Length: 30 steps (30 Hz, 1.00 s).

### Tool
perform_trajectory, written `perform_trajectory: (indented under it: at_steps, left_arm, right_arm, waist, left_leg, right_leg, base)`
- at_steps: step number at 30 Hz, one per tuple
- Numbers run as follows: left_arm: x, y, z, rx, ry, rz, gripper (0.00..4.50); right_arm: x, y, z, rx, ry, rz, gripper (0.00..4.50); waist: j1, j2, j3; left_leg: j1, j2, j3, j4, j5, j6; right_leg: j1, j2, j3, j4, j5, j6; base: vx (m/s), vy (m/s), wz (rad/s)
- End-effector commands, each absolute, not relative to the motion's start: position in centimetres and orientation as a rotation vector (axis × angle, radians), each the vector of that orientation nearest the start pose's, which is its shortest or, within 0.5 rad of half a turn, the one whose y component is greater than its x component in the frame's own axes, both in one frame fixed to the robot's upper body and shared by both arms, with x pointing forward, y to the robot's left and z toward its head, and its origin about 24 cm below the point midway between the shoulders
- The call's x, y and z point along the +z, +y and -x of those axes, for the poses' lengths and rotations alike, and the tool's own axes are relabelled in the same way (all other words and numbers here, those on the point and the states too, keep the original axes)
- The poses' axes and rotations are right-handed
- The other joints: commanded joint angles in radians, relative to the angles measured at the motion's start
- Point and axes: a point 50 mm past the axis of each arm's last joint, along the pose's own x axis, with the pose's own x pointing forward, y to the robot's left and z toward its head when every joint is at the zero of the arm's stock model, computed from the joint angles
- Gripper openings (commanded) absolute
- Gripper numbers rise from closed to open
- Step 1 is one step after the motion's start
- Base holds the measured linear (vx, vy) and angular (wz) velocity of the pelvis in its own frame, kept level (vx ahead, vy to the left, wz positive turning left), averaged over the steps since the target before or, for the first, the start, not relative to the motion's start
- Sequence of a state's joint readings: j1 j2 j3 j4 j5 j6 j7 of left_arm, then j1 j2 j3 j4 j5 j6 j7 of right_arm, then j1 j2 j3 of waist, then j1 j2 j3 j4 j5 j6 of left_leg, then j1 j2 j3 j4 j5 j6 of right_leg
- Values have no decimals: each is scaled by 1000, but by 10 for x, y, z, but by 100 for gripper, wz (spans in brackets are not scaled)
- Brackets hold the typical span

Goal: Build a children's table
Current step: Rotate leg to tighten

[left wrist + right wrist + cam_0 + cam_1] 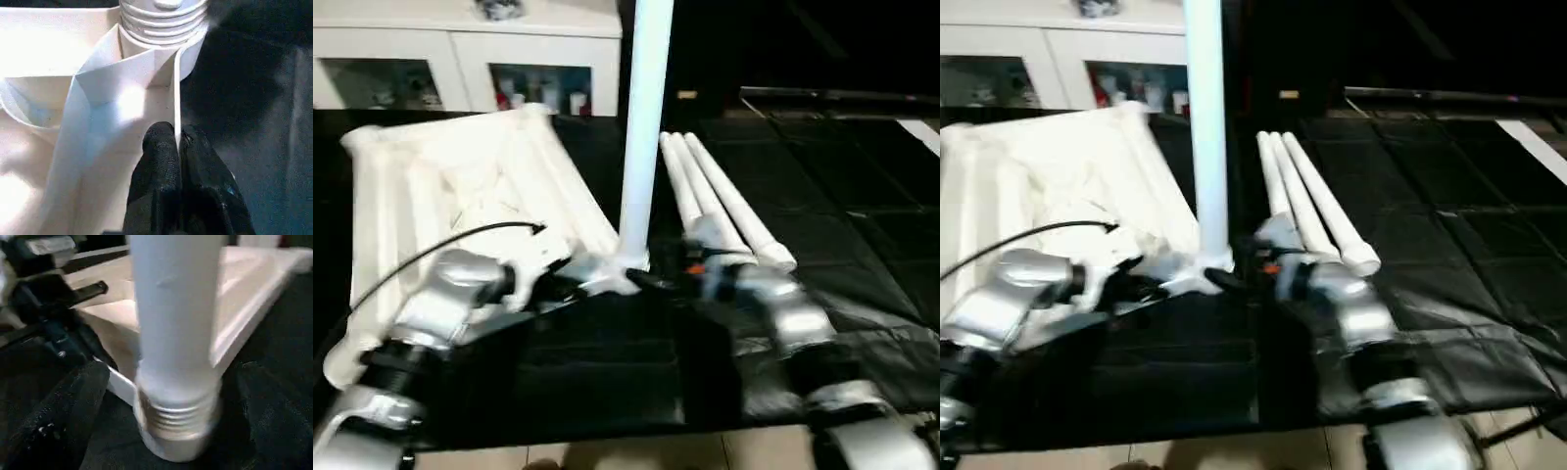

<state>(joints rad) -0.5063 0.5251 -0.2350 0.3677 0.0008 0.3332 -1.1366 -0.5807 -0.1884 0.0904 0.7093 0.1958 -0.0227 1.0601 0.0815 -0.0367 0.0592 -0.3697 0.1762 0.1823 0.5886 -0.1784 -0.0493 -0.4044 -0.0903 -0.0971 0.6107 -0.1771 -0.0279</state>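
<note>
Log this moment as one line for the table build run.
stage: first leg upright in tabletop corner socket | left gripper: shut on tabletop rib | right gripper: beside leg, not gripping | three spare legs on mat

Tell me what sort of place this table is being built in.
Probably a furnished indoor room used as a work area: a white cabinet with glass doors and small items inside stands behind, black quilted mats cover the work surface, and pale tiled floor shows nearest the robot.

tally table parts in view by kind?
Tabletop, underside up: 1
Leg standing in the corner socket: 1
Loose legs lying on the black mat: 3
Total: 5 parts
</note>
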Motion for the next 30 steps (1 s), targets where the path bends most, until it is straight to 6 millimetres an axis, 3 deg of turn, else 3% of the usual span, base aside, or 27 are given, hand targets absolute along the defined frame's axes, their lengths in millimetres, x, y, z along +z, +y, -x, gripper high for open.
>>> perform_trajectory:
  at_steps: [1,5,9,13,14,19,30]
  left_arm:
    - [73,172,-307,-1244,513,-435,0]
    - [74,173,-300,-1407,542,-468,0]
    - [75,172,-300,-1462,540,-494,0]
    - [77,169,-302,-1499,537,-528,0]
    - [77,168,-302,-1501,537,-532,0]
    - [76,167,-303,-1513,532,-544,0]
    - [74,174,-305,-1495,545,-552,0]
  right_arm:
    - [54,-111,-321,1256,169,18,446]
    - [57,-116,-319,1387,215,104,446]
    - [57,-115,-319,1449,239,149,446]
    - [56,-111,-318,1506,265,176,446]
    - [56,-111,-318,1513,269,176,418]
    - [54,-111,-315,1576,301,200,381]
    - [52,-111,-314,1581,305,160,287]
  waist:
    - [0,11,-68]
    - [15,11,-67]
    - [28,9,-67]
    - [29,7,-67]
    - [30,7,-68]
    - [29,1,-70]
    - [30,1,-70]
  left_leg:
    - [16,61,-18,-71,-204,44]
    - [18,66,-16,-72,-206,36]
    - [21,67,-16,-73,-224,20]
    - [21,67,-17,-74,-241,9]
    - [20,68,-18,-74,-238,6]
    - [16,67,-17,-71,-207,16]
    - [17,68,-17,-72,-217,12]
  right_leg:
    - [54,-73,63,-65,-172,-234]
    - [51,-71,62,-64,-195,-232]
    - [48,-77,64,-65,-225,-226]
    - [47,-78,64,-66,-243,-223]
    - [49,-78,64,-65,-238,-221]
    - [52,-77,63,-59,-188,-234]
    - [52,-77,63,-60,-214,-229]
  base:
    - [0,0,0]
    - [0,0,0]
    - [0,0,0]
    - [0,0,0]
    - [0,0,0]
    - [0,0,0]
    - [0,0,0]
